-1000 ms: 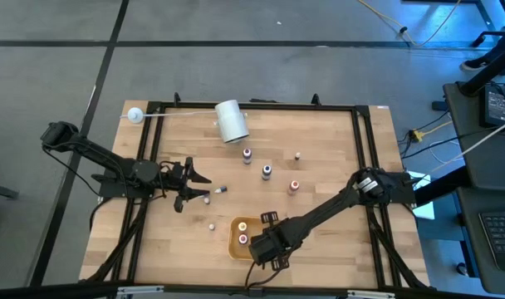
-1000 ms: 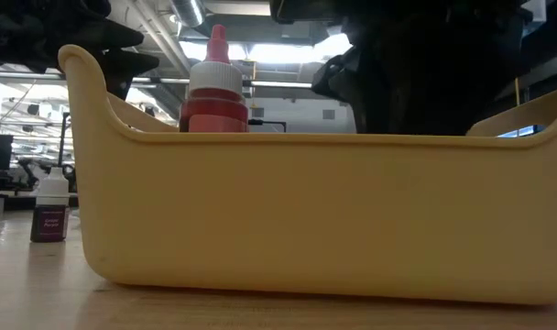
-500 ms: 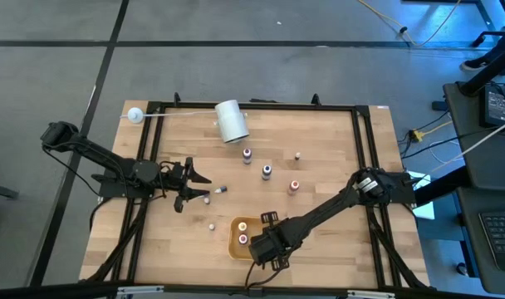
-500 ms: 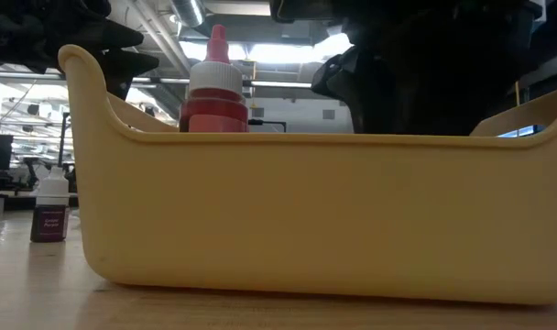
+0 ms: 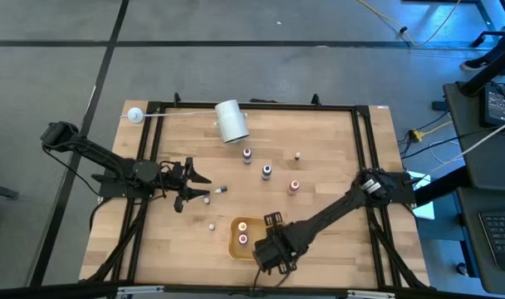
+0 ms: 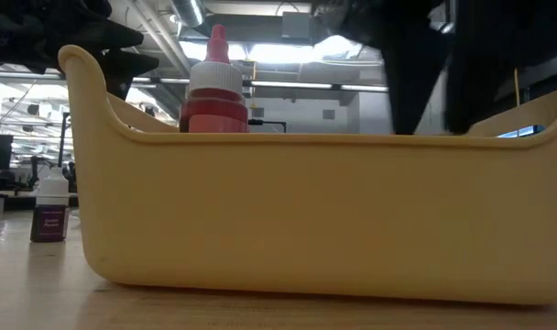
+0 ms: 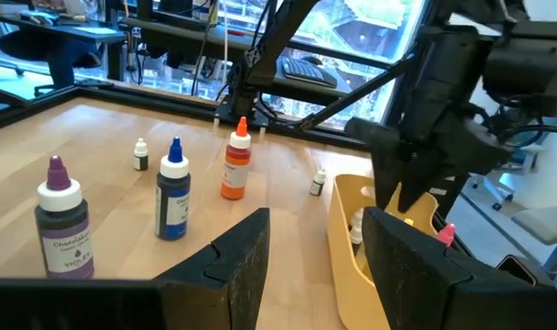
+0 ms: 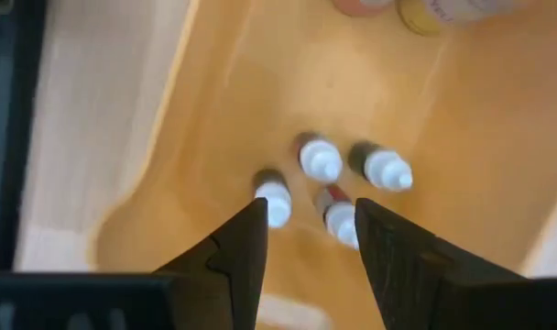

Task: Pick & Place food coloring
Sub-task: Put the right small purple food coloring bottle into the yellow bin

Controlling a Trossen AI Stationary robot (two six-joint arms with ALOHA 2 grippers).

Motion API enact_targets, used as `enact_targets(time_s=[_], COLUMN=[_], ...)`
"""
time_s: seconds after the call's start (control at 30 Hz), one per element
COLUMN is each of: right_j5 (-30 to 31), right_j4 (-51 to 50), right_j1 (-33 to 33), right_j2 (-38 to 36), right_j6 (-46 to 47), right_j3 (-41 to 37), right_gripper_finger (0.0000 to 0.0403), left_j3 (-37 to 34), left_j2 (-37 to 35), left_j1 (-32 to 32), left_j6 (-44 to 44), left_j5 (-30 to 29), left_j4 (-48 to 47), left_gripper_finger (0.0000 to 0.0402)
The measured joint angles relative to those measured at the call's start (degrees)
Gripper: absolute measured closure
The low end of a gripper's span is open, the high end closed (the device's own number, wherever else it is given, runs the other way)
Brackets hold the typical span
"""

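Four small white-capped food coloring bottles (image 8: 320, 160) are standing clustered on the floor of the yellow tray (image 5: 236, 226) at the table's front edge, with a red-capped one (image 6: 214, 92) showing above its wall. More bottles (image 5: 267, 171) are standing on the wooden table (image 5: 319, 158) mid-board. The right gripper (image 8: 306, 243) is hovering over the tray, fingers apart and empty. The left gripper (image 5: 190, 184) is waiting at the left, fingers apart, near a lying bottle (image 5: 220, 190).

One yellow bin (image 5: 236, 227) sits on the counter (image 5: 319, 149) with several loose dropper bottles (image 5: 267, 172), one white roll (image 5: 230, 121) and two grippers (image 5: 190, 184).
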Motion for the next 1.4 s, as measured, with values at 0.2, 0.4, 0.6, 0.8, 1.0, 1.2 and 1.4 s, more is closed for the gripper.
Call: enact_targets(time_s=[0.2, 0.4, 0.6, 0.8, 1.0, 1.2, 1.4], right_j5=[7.76, 13.24, 12.73, 8.68, 8.3, 9.29, 6.8], right_j4=[-7.59, -8.04, -2.14, 13.55, 15.74, 18.64, 24.81], right_j1=[3.86, 7.8, 8.71, 7.84, 6.29, 5.92, 5.78], right_j2=[-3.89, -11.62, -20.99, -28.26, -29.75, -29.4, -29.4], right_j6=[4.52, 13.3, 23.07, 24.38, 26.62, 27.39, 27.07], right_j3=[-0.83, -9.17, -23.76, -38.89, -44.91, -48.24, -50.79], right_gripper_finger=[0.0235, 0.0235, 0.0235, 0.0235, 0.0235, 0.0235, 0.0235], left_j3=[0.0, 0.0, 0.0, 0.0, 0.0, 0.0, 0.0], left_j2=[-0.02, -0.02, -0.02, -0.01, -0.02, -0.02, 0.0], left_j1=[0.0, 0.01, 0.0, 0.01, 0.0, 0.0, 0.0], left_j6=[-0.37, -0.56, -0.56, -0.52, -0.5, -0.5, -0.47], left_j5=[0.0, 0.11, 0.13, 0.09, 0.07, 0.04, 0.02], left_j4=[-0.28, -0.27, -0.25, -0.25, -0.34, -0.57, -0.71], left_gripper_finger=[0.0231, 0.0231, 0.0231, 0.0231, 0.0231, 0.0231, 0.0231])
